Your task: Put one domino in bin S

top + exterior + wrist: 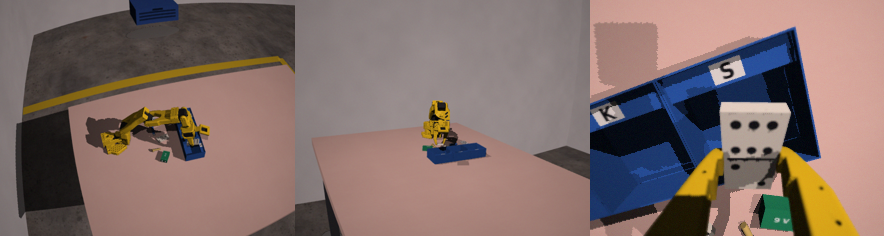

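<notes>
My gripper (751,161) (193,143) (440,143) is shut on a white domino (754,131) (197,141) with black pips, held upright by its lower half. It hangs over the blue bin row (760,57) (195,156) (457,155), above the end compartment marked S (726,71). The compartment marked K (606,114) lies beside it, to the left in the wrist view. A second domino (163,137) lies flat on the table left of the bins.
A green block (165,156) (775,213) (426,148) and a small yellow peg (155,150) (746,229) lie on the table beside the S end of the bins. A small blue piece (153,130) lies under the forearm. The arm's base (113,143) stands to the left.
</notes>
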`<state>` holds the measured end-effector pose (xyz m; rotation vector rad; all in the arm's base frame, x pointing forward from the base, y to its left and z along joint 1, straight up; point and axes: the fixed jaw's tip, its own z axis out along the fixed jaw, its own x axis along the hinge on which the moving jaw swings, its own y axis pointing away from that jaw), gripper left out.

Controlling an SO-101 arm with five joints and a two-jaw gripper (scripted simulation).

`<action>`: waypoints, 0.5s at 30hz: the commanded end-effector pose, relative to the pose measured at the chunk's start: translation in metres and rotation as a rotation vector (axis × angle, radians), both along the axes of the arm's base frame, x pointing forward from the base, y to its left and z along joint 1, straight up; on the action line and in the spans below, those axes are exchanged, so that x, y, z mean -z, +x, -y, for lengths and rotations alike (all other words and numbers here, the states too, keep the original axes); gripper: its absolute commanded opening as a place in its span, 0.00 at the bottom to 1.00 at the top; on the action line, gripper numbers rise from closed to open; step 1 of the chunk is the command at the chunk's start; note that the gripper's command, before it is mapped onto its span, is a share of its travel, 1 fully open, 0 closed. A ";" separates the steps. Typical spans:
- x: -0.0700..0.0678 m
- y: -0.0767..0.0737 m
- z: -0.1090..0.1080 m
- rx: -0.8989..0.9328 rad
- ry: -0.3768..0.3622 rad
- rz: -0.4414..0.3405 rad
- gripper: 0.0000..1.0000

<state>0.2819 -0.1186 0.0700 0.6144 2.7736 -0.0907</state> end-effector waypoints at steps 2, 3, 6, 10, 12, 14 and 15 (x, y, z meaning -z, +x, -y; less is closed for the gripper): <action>-0.016 0.006 0.005 -0.001 -0.035 0.073 0.00; -0.016 0.006 0.005 -0.001 -0.035 0.073 0.00; -0.016 0.006 0.005 -0.001 -0.035 0.073 0.00; -0.016 0.006 0.005 0.000 -0.035 0.073 0.00; -0.016 0.006 0.005 0.000 -0.034 0.072 0.00; -0.015 0.006 0.005 0.000 -0.034 0.071 0.00; -0.014 0.006 0.005 0.000 -0.033 0.069 0.00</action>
